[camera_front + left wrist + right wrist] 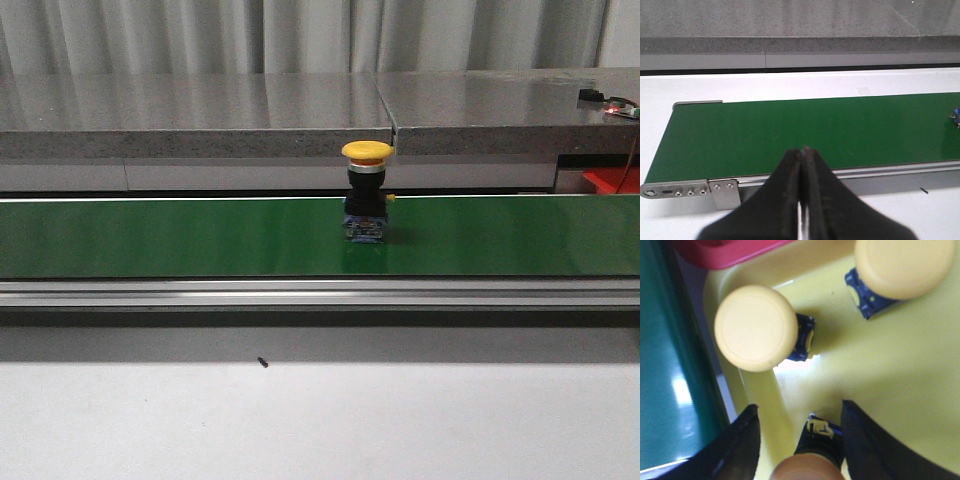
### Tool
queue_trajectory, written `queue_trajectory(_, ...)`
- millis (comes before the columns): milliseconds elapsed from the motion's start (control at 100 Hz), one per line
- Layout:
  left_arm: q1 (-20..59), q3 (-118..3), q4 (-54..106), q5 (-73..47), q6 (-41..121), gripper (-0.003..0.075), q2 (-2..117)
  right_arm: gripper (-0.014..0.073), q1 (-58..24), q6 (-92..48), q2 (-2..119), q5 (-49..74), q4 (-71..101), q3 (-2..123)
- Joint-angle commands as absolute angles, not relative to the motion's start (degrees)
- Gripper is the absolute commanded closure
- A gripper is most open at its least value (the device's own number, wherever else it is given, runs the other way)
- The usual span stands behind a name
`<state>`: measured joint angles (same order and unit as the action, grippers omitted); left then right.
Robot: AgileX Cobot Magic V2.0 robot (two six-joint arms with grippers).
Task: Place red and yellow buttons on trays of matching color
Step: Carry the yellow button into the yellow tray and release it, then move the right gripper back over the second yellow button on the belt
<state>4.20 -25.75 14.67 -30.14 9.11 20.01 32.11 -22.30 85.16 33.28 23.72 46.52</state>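
Yellow plastic tray [880, 390] sits under the right hand [800, 440], spread wide astride a third yellow-capped button [812, 460], so lift straight, clearing two yellow mushroom buttons [756, 328] nearby; left hand [803, 190] pinched empty, another yellow-capped button [366, 195] upright mid green belt [150, 235].

My front view is evenly lit and sharp, with soft sheen on the stone counter [200, 105]. Left wrist view is clear, slightly washed on the white table [790, 82]. My right wrist view is blurry up close, with white glare on the yellow tray [800, 365].
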Motion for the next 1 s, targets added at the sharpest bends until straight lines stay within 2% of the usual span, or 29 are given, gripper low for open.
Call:
queue_trajectory(0, 4.7, -27.34, 15.66, -26.17, 9.1, 0.0741, 20.3, 0.0208, 32.48, -22.25, 81.29, 31.8, 24.31, 48.33)
queue_trajectory(140, 4.7, -27.34, 15.66, -26.17, 9.1, 0.0741, 20.3, 0.0208, 31.3, -22.75, 77.09, 32.9, 25.38, 49.86)
queue_trajectory(330, 4.7, -27.34, 15.66, -26.17, 9.1, 0.0741, 20.3, 0.0198, 24.46, -25.95, 71.52, 35.4, 25.38, 53.17)
queue_trajectory(380, 4.7, -27.34, 15.66, -26.17, 9.1, 0.0741, 20.3, 0.016, 22.21, -26.85, 70.39, 35.31, 25.38, 53.48)
queue_trajectory(530, 4.7, -27.34, 15.66, -26.17, 9.1, 0.0741, 20.3, -0.0023, 17.8, -28.06, 68.97, 35.83, 25.38, 53.78)
queue_trajectory(600, 4.7, -27.34, 15.66, -26.17, 9.1, 0.0741, 20.3, -0.007, 16.1, -28.06, 68.97, 36.78, 25.38, 53.78)
queue_trajectory(990, 4.7, -27.34, 15.66, -26.17, 9.1, 0.0741, 20.3, -0.007, 0.8, -30.65, 70.08, 36.16, 25.38, 53.79)
